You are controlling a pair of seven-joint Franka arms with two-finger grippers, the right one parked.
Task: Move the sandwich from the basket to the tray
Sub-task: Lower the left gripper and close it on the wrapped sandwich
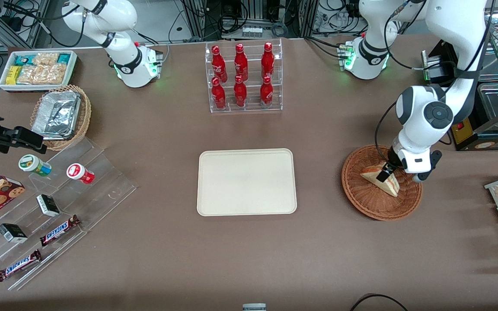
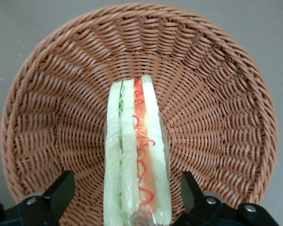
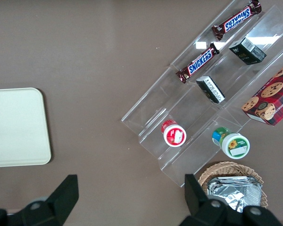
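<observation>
**Gripper straddles sandwich in the wicker basket**

The sandwich (image 1: pixel 381 178) lies inside the reddish-brown basket (image 1: pixel 361 196), cut side up, showing green and red-orange layers. The gripper (image 1: pixel 386 172) is lowered over it, jaws open, one finger (image 2: pixel 61 190) on each side, not touching the bread. The cream tray (image 1: pixel 246 182) sits beside the basket, toward the parked arm's end of the table.
</observation>
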